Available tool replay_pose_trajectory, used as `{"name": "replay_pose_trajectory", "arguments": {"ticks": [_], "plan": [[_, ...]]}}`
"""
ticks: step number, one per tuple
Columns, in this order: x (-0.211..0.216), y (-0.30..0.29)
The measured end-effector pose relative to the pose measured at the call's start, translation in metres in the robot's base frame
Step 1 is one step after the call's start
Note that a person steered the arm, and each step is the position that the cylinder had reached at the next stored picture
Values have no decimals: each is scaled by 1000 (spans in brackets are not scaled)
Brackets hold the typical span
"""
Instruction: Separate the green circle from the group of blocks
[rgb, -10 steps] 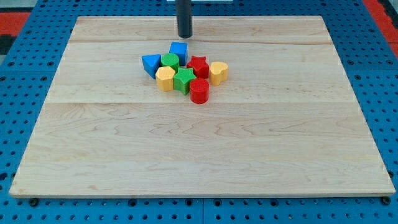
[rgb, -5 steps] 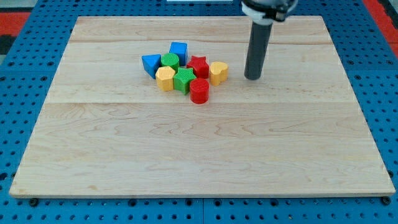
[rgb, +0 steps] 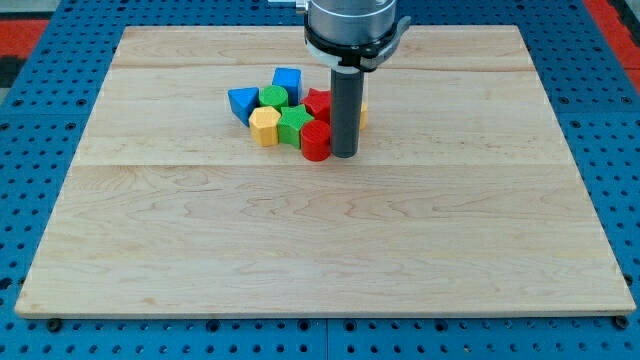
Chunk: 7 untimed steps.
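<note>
My tip (rgb: 343, 155) holds nothing, a bare rod; it sits down at the cluster's right, touching or just beside the red cylinder (rgb: 315, 142); behind that the green star (rgb: 292, 121), yellow hexagon (rgb: 264, 125), red star (rgb: 318, 101); green circle (rgb: 272, 97) at the back-left, wedged between blue blocks; risk: pushing from here drags the whole cluster, circle stays boxed in; no readable writing.

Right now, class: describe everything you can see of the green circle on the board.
The green circle is a short, glossy green round block, lying flat near the cluster's top-left. It touches the blue triangle on its left, the blue cube above-right, and the yellow hexagon below. My tip is away on the cluster's right.
</note>
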<state>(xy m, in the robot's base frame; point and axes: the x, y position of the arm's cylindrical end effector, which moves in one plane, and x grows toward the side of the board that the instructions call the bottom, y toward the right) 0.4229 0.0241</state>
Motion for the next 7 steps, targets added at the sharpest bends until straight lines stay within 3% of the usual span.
{"name": "replay_pose_trajectory", "arguments": {"ticks": [2,4,7], "plan": [[0,0],[-4,-41],[-53,-70]]}}
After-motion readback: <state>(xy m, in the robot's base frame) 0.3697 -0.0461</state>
